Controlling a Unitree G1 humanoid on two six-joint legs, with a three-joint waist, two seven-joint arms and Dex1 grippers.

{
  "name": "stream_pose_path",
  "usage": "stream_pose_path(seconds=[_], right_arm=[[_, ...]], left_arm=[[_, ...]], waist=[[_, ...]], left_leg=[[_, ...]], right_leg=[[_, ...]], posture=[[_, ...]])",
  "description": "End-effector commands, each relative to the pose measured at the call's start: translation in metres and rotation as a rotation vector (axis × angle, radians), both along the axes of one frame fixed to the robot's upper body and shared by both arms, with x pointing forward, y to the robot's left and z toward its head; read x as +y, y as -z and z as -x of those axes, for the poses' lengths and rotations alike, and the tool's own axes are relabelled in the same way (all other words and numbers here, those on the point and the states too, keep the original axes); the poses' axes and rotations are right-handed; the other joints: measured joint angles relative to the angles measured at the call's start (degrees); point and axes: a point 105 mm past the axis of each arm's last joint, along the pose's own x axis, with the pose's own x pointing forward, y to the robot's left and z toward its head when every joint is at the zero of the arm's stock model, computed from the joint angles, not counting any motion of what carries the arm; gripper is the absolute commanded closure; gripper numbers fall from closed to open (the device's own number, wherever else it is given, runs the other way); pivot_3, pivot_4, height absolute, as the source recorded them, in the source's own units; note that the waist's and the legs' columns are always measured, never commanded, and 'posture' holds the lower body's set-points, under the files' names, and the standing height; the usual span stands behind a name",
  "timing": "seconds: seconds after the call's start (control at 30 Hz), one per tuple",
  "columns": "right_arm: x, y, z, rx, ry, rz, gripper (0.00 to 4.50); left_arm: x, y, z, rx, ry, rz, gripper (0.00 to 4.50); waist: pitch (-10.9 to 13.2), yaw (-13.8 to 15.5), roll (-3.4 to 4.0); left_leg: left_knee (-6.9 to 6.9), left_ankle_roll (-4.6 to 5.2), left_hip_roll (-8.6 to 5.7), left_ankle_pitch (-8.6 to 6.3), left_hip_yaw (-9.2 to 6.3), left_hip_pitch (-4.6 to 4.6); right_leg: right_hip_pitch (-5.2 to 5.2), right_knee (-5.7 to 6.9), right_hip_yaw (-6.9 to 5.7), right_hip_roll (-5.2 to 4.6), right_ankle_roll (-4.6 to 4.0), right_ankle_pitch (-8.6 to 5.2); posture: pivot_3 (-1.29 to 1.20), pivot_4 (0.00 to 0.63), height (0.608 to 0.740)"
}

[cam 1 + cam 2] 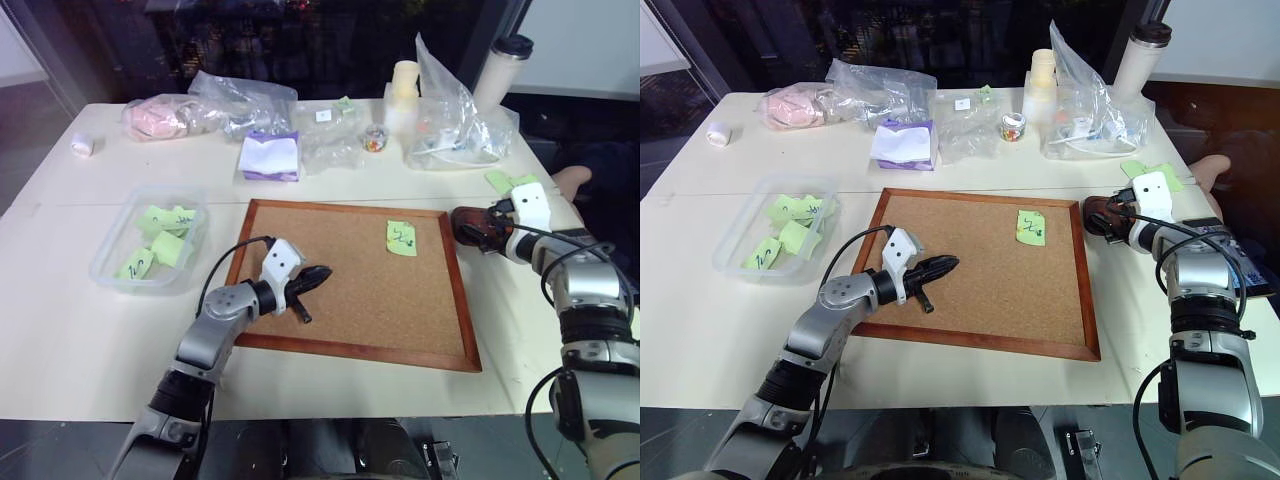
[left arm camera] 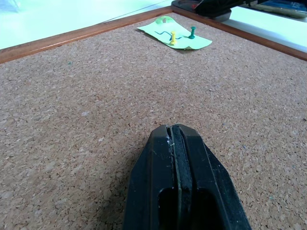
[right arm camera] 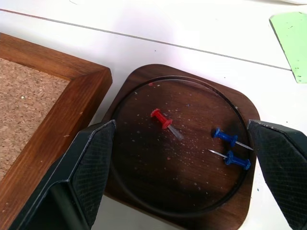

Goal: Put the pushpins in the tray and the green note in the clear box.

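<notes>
- Your right gripper [image 3: 182, 165], fingers spread, hovers over the tray [image 3: 144, 86]
- Green note [image 1: 401, 238], pinned, sits between arms; left gripper [image 1: 318, 276] points at it, fingers pressed together

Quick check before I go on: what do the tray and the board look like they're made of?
Tray: likely dark varnished wood, faint grain, slight sheen, rounded corners. Cork board: speckled granular cork surface, matte; its frame looks like reddish-brown stained wood with visible grain.
</notes>
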Motion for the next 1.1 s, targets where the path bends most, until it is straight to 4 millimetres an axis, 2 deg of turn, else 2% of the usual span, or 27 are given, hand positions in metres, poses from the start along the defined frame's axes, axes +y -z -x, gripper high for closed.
stream_pose_path(seconds=[0.03,0.13,0.33,0.47,0.6,0.7,0.8,1.1], right_arm=[[0.004,-0.037,-0.004,-0.104,-0.035,0.007,0.04],[0.017,-0.048,-0.001,-0.123,-0.099,-0.001,0.04],[0.067,-0.059,0.024,-0.121,-0.338,-0.027,0.04],[0.093,-0.056,0.043,-0.1,-0.463,-0.053,0.04],[0.108,-0.046,0.051,-0.073,-0.506,-0.057,0.04],[0.116,-0.038,0.054,-0.052,-0.529,-0.046,0.93],[0.12,-0.029,0.052,-0.035,-0.534,-0.018,2.36],[0.126,-0.015,0.042,-0.016,-0.536,-0.016,2.36]], left_arm=[[0.002,0.021,0.006,0.079,-0.007,-0.031,4.5],[0.002,0.021,0.006,0.079,-0.007,-0.032,4.5],[0.003,0.021,0.006,0.079,-0.007,-0.033,4.5],[0.004,0.02,0.005,0.077,-0.01,-0.033,4.5],[0.005,0.02,0.004,0.076,-0.012,-0.035,4.5],[0.005,0.02,0.004,0.077,-0.011,-0.034,4.5],[0.004,0.02,0.004,0.078,-0.01,-0.034,4.5],[0.006,0.021,0.005,0.079,-0.016,-0.035,4.5]], waist=[[0.0,0.0,0.0],[0.0,0.0,0.01],[0.0,0.17,0.01],[0.0,0.15,0.01],[0.0,0.13,0.01],[0.0,0.16,0.0],[0.0,0.12,0.0],[0.0,0.16,0.0]], left_leg=[[0.0,0.0,0.0,0.0,0.0,0.0],[0.0,0.0,0.0,0.0,0.0,0.0],[0.0,0.01,0.02,-0.01,-0.06,-0.02],[-0.01,0.02,0.01,-0.01,-0.07,-0.04],[-0.01,0.02,0.01,-0.01,-0.09,-0.03],[-0.01,0.02,0.0,-0.02,-0.09,-0.03],[-0.01,0.02,0.0,-0.01,-0.09,-0.03],[0.0,0.02,-0.01,-0.01,-0.09,-0.03]], right_leg=[[0.0,0.0,0.0,0.0,0.0,0.0],[0.0,0.0,0.0,0.0,0.0,0.0],[0.0,-0.02,-0.02,0.0,0.0,0.0],[0.0,-0.02,-0.02,-0.01,0.0,0.0],[0.0,-0.02,-0.02,0.0,0.0,0.0],[0.0,-0.03,-0.02,0.0,0.0,0.0],[0.0,-0.03,-0.03,0.01,0.0,0.0],[0.0,-0.03,-0.03,0.02,0.0,0.0]], posture=[[0.0,0.15,0.74],[0.0,0.15,0.74],[0.0,0.15,0.74],[0.0,0.15,0.74],[0.0,0.15,0.74],[0.0,0.15,0.74],[0.0,0.15,0.74],[0.0,0.15,0.74]])
